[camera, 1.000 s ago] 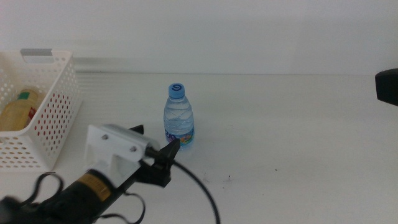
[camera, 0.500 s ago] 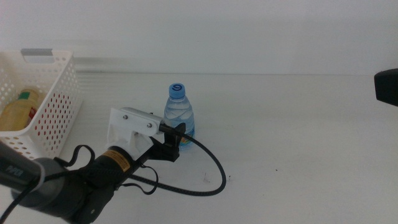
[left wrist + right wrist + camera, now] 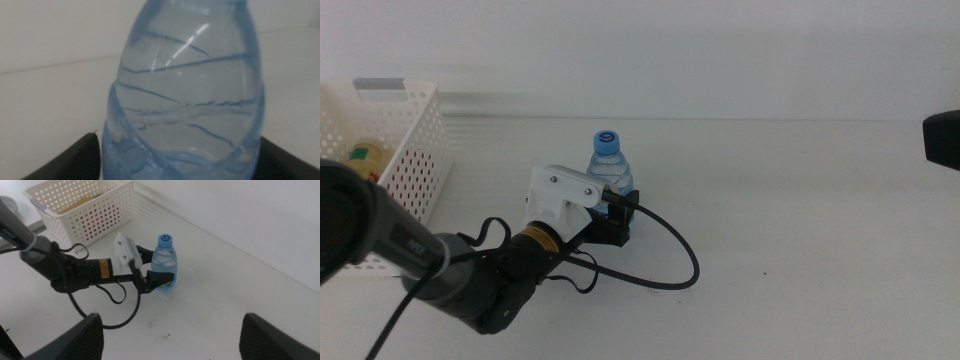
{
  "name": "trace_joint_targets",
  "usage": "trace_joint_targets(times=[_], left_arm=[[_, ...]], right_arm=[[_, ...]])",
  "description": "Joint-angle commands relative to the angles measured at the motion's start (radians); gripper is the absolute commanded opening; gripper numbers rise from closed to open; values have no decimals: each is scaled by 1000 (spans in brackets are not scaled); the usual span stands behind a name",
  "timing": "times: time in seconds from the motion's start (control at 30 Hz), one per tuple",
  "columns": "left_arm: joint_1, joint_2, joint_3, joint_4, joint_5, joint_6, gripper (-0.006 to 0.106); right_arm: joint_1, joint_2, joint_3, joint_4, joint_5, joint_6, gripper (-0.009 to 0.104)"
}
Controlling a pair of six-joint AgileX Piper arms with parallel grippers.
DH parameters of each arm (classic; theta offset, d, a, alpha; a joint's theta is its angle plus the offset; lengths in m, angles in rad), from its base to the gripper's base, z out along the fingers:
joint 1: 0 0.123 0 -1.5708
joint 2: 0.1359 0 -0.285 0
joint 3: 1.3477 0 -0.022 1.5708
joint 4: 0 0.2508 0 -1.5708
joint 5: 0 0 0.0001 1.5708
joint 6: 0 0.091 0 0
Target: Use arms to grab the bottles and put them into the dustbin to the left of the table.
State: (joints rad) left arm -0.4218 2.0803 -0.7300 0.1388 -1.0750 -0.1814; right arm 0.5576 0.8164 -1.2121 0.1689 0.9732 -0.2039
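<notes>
A clear plastic water bottle with a blue cap (image 3: pixel 608 178) stands upright near the middle of a plain white tabletop (image 3: pixel 800 220), with the left gripper (image 3: pixel 623 212), white-bodied with black pointed fingers and a yellow label, reaching in from the left so that its jaws lie apart on either side of the bottle's lower body. The right wrist view shows one dark finger (image 3: pixel 159 278) curving round the front of the bottle above its coloured label band and the other behind it; whether the fingers press on the plastic cannot be told. In the left wrist view the ribbed clear bottle fills the frame between the two dark jaw tips at the bottom corners. A black cable (image 3: pixel 670 262) loops from the gripper across the table in front of the bottle. At the table's left edge sits a white rectangular plastic basket with perforated sides (image 3: pixel 412 160) and a grey strip on its rim; inside it lies a yellow tea bottle with a green label (image 3: pixel 362 159), and red shows through the holes low in its wall. The right gripper (image 3: pixel 170 330) hangs well above the table to the right, its jaws wide apart and holding nothing.
</notes>
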Motion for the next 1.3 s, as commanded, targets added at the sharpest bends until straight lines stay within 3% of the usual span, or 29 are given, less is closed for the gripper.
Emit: trace_joint_targets(times=[0.0,0.57,0.67,0.73,0.8,0.93,0.97,1.0,1.13,1.27], left_arm=[[2,29,-32,-7,-6,2,94],[2,87,-160,1,36,2,94],[2,102,-172,1,36,2,90],[2,105,-172,1,31,2,82],[2,106,-172,20,31,-2,66],[2,102,-166,30,11,-4,27],[2,75,-136,25,-8,-36,7],[3,54,-111,25,-6,-48,0],[4,-102,4,33,32,-45,-2],[2,-317,70,104,165,-45,-2]], right_arm=[[1,-1,-6,-2,-6,-2,81],[1,-1,-6,-2,-6,-2,81],[1,-1,-6,-2,-6,-2,81],[1,-1,-6,-2,-6,-2,81],[1,-1,-6,-2,-6,-2,81],[1,-1,-6,-2,-6,-2,81],[1,-1,-6,-2,-6,-2,81],[1,-1,-6,-2,-6,-2,81],[1,-1,-6,-2,-6,-2,81],[1,-1,-6,-2,-6,-2,81]])
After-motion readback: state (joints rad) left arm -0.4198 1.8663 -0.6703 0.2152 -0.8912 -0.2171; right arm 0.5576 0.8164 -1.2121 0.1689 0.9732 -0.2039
